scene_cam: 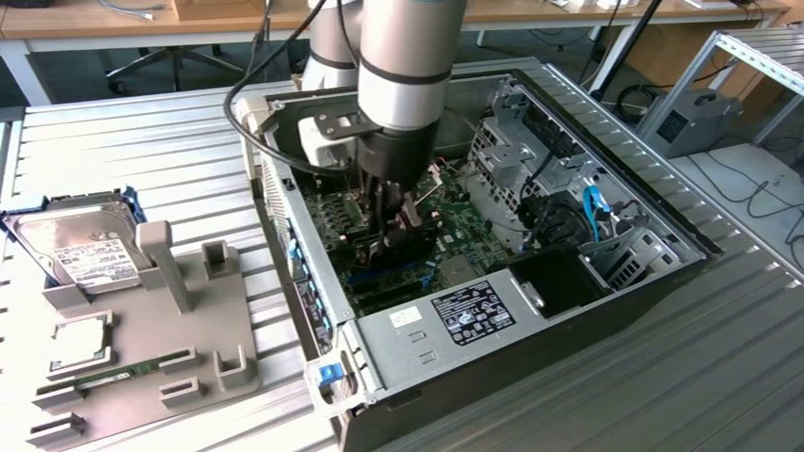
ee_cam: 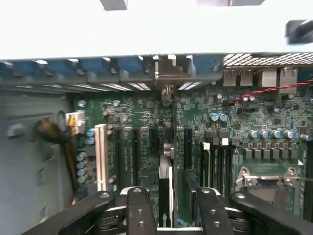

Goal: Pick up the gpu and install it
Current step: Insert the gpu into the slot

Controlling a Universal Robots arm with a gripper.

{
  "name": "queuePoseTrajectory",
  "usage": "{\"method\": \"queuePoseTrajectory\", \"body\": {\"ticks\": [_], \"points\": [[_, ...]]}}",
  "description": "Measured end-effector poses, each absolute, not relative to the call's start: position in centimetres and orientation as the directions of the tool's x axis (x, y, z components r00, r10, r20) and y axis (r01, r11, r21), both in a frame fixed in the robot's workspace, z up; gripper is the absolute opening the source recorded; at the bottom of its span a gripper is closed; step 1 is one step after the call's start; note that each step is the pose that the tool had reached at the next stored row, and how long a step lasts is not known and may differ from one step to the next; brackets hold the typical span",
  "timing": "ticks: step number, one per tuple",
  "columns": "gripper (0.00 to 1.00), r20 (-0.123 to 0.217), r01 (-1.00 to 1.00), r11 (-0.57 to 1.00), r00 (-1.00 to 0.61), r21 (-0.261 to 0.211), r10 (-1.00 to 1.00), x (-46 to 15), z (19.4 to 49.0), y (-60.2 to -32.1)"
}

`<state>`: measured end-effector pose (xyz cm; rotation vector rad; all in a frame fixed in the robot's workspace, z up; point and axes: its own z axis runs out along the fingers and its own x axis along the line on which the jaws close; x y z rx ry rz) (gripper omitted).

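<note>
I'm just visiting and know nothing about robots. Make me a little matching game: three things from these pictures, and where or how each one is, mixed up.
Things:
1. gpu
2. hard drive
3. gripper

Places or states:
a. resting on the grey stand outside the computer case
b. open, one finger on either side of the card
c. standing on edge on the green board inside the case

Pairs: 1-c, 2-a, 3-b

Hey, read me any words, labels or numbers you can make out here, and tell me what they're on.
Nothing can be read.
Black label on the power supply: white print, too small to read.
White label on the hard drive: print too small to read.
Motherboard: markings blurred.
</note>
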<state>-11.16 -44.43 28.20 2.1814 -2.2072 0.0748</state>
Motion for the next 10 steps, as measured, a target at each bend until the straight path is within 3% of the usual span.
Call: {"method": "queuePoseTrajectory", "body": {"ticks": [5,8,10], "points": [[0.38,0.066,-1.0,0.011,-0.012,-0.008,-0.998,-11.1,29.0,-44.3],[0.19,0.066,-1.0,0.011,-0.011,0.005,-0.998,-10.0,29.0,-44.3],[0.13,0.064,-1.0,0.011,-0.01,0.014,-0.998,-9.2,29.0,-44.3]]}}
